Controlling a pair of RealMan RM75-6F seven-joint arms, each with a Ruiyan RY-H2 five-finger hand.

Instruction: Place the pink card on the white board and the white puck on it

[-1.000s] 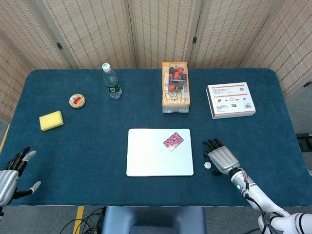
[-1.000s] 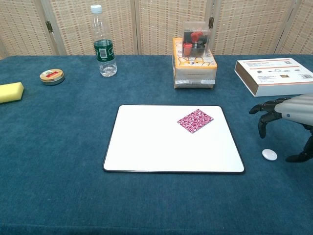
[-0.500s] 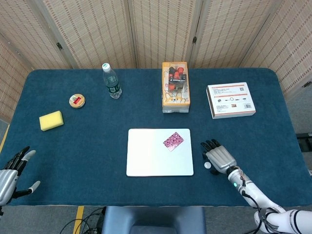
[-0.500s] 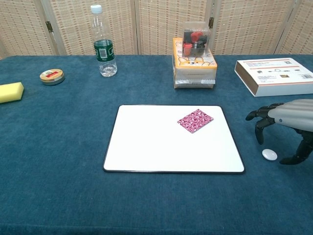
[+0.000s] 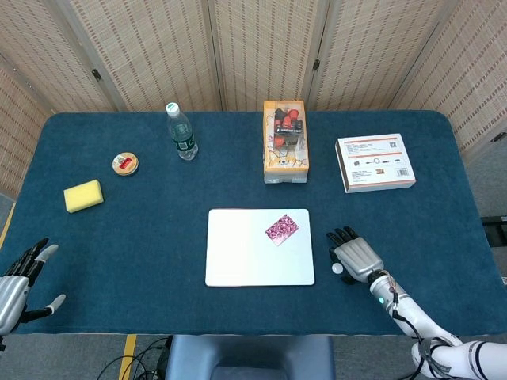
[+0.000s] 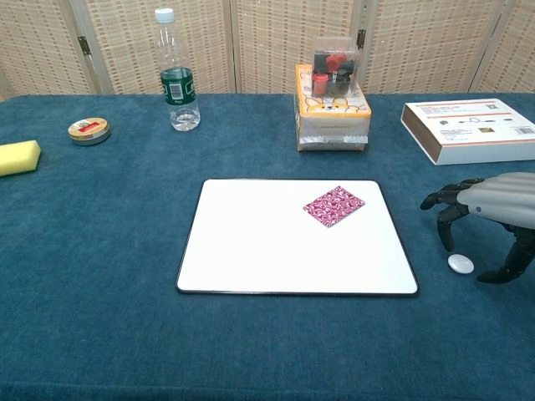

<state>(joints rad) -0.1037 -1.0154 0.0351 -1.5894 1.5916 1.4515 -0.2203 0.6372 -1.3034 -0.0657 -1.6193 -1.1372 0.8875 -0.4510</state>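
Head view: the small round white puck lies on the dark blue cloth-covered bench, just off the right edge of the flat white rectangular board and tucked against the thumb side of the right hand — the puck sits on the board-facing flank of that hand, partly overlapped by its dark fingers. The pink patterned card lies flat on the board's upper right corner. The left hand is at the near left bench corner, fingers spread and holding nothing, well apart from everything; the right hand is plainly the nearer one. Chest view: the right hand arches above the bench with its fingers curved downward and parted, the thumb on the near side, and the white puck rests on the cloth in the gap between them — not yet gripped. Being round, the puck offers no long axis; the grasp likely needs only a short descent and closing.
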